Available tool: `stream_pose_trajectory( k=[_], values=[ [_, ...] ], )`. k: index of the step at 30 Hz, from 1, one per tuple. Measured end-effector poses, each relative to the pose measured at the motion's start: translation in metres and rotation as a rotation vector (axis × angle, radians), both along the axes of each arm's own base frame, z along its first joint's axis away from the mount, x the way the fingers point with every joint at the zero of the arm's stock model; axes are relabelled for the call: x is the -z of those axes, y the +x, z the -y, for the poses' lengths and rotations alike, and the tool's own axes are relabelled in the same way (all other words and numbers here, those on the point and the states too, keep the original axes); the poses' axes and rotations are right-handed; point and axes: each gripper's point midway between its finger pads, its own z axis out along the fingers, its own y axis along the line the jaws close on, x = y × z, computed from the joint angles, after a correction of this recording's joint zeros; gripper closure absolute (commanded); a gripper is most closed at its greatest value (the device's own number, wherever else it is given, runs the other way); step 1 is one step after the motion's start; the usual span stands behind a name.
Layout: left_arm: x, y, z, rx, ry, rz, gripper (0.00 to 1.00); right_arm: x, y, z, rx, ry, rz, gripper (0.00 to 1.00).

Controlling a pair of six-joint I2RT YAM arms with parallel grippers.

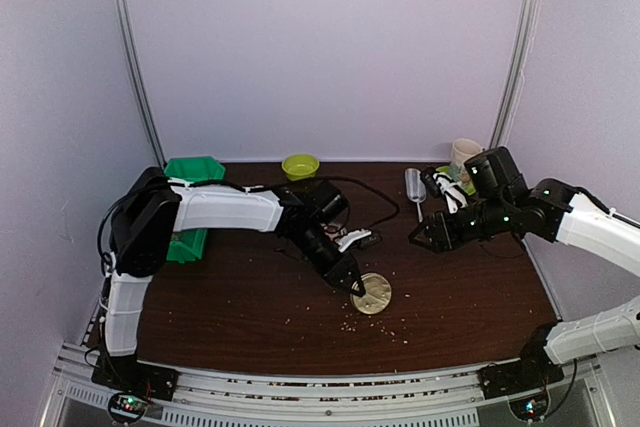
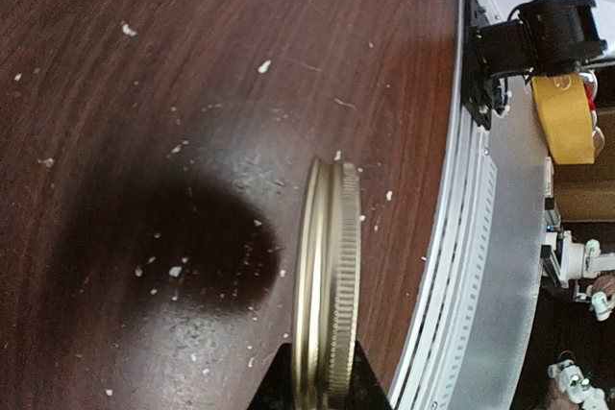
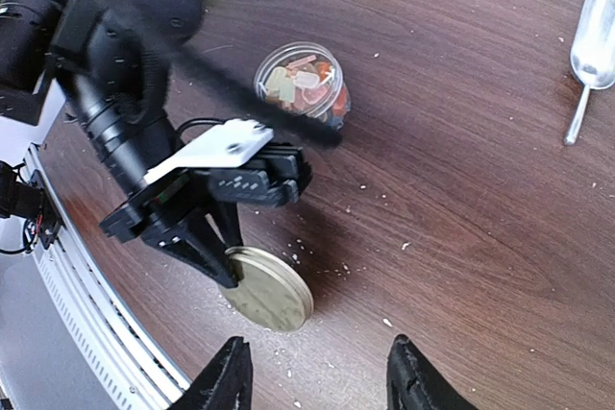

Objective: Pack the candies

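The candies (image 3: pixel 300 82) are a jumble of mixed-colour sweets inside a clear round jar (image 3: pixel 334 103) standing open on the brown table; in the right wrist view it sits just behind the left arm. My left gripper (image 1: pixel 352 285) is shut on the rim of a gold screw lid (image 1: pixel 373 294), holding it tilted just above the table. In the left wrist view the lid (image 2: pixel 332 276) is seen edge-on between the black fingertips (image 2: pixel 368 383). My right gripper (image 3: pixel 319 381) hangs open over the table, right of the lid (image 3: pixel 271 292), with nothing between its fingers.
A green bin (image 1: pixel 190 205) stands at the left, a lime bowl (image 1: pixel 300 165) at the back. A metal scoop (image 3: pixel 591 45) lies at the back right near a cream cup (image 1: pixel 465 152). Pale crumbs (image 2: pixel 175 271) dot the wood. The metal front rail (image 2: pixel 480 266) lies near the lid.
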Motion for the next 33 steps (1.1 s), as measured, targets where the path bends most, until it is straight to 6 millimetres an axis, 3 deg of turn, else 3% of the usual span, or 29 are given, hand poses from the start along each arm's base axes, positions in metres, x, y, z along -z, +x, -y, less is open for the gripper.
stream_pose_trajectory(
  k=[7, 15, 27, 28, 29, 30, 31, 33],
  values=[
    [0.03, 0.014, 0.001, -0.061, 0.056, -0.118, 0.82, 0.002, -0.002, 0.006, 0.006, -0.023, 0.011, 0.52],
    [0.029, 0.016, 0.001, -0.081, 0.072, -0.141, 0.58, 0.003, -0.003, 0.007, 0.004, -0.033, 0.009, 0.5],
    [0.035, 0.035, -0.012, -0.134, 0.108, -0.129, 0.53, 0.003, -0.002, 0.008, 0.005, -0.036, 0.01, 0.48],
    [0.036, 0.036, -0.014, -0.138, 0.113, -0.127, 0.52, 0.004, -0.003, 0.008, 0.005, -0.037, 0.009, 0.45],
    [0.036, 0.038, -0.015, -0.142, 0.116, -0.124, 0.51, 0.004, -0.003, 0.008, 0.005, -0.038, 0.008, 0.33],
    [0.036, 0.039, -0.017, -0.145, 0.119, -0.12, 0.5, 0.004, -0.003, 0.008, 0.005, -0.039, 0.006, 0.1],
    [0.035, 0.04, -0.017, -0.147, 0.12, -0.115, 0.47, 0.004, -0.003, 0.009, 0.005, -0.042, 0.006, 0.01],
    [0.03, 0.043, -0.019, -0.152, 0.12, -0.098, 0.42, 0.005, -0.003, 0.01, 0.01, -0.048, 0.007, 0.0]
  ],
)
